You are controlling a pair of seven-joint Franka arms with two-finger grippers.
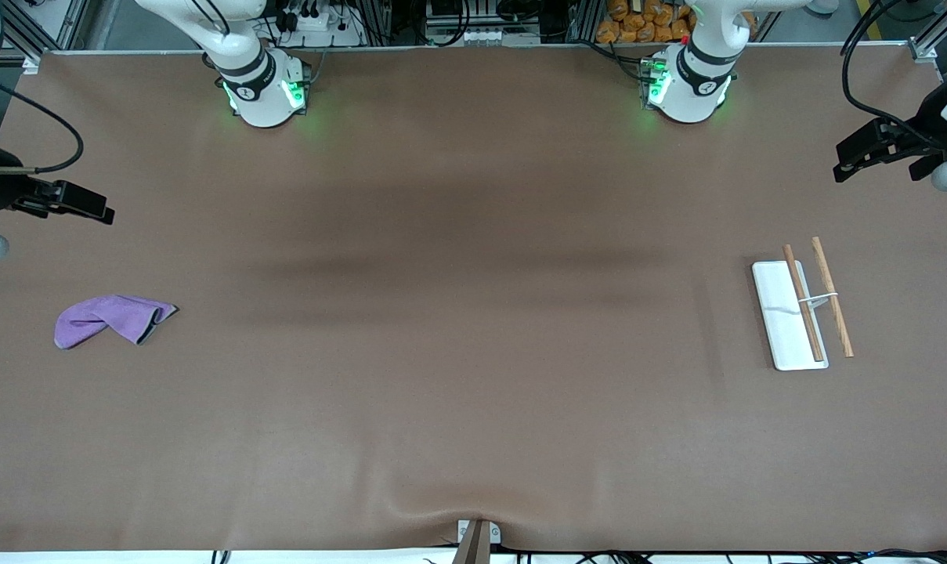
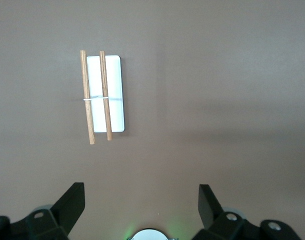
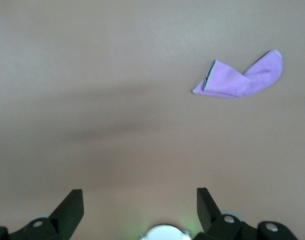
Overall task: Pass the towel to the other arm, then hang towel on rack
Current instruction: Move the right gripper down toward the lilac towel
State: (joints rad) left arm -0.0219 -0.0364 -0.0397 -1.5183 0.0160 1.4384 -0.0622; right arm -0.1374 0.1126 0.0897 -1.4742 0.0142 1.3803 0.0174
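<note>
The towel [image 1: 111, 318] lay crumpled flat on the brown table [image 1: 442, 352], toward the right arm's end, a small purple cloth with one corner folded over so its dark grey edge showed [image 3: 241, 80]. I judged it light and limp: it would sag and drape from wherever I pinched it, and it would not slip much between my pads, being soft fabric. The raised fold near the dark-edged corner looked the best place to take hold, since a bunched ridge gives something to close on, whereas the flat part would need pressing into the table. Pinching near one end would also leave a long free tail for the other arm to take.

My right fingers [image 3: 140, 205] hung above the table, apart from the towel, spread wide with nothing between them. My left fingers [image 2: 141, 202] were equally wide apart and empty, held up over bare table near the rack [image 1: 802, 304], waiting.

The rack stood well apart from the towel, at the left arm's end of the table: a flat white base [image 2: 115, 95] with two wooden rods [image 2: 87, 100] lying parallel, joined by a thin metal frame. The rods looked thin, so a draped towel would need to hang fairly evenly or slide off.
</note>
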